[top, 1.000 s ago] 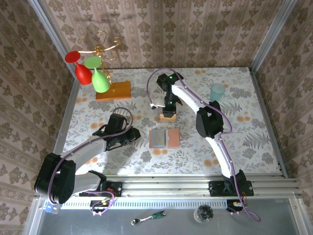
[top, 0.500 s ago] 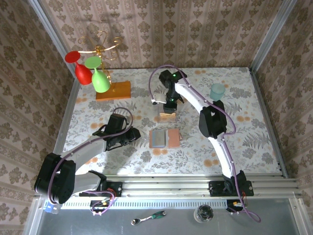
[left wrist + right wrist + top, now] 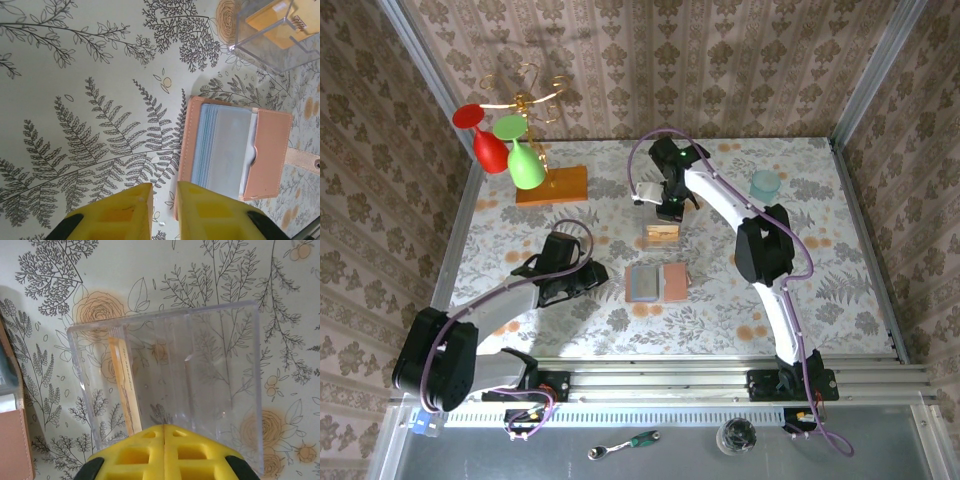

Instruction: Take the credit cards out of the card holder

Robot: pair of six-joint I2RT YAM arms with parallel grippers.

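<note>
Seen from above, a floral-patterned table (image 3: 820,250) holds an open card holder (image 3: 656,282) lying flat near the middle. Just behind it stands a clear plastic box (image 3: 663,233). The left gripper (image 3: 582,278) sits low on the table to the left of the holder, close to it but not touching. The right gripper (image 3: 670,208) hangs just beyond the box.

The left wrist camera adds detail. The card holder (image 3: 235,150) lies spread open ahead and to the right of the left gripper (image 3: 165,192). Its inside shows stepped pale blue layers, either cards or pocket edges; which is unclear. The yellow fingers (image 3: 120,215) stand a narrow gap apart with bare table between them, grasping nothing.

The right wrist camera looks down into the clear plastic box (image 3: 200,365). An orange-tan credit card (image 3: 125,385) stands on edge in its left part. The right gripper (image 3: 165,429) is clenched, its fingers pressed together with nothing between them, above the box's near wall.
</note>
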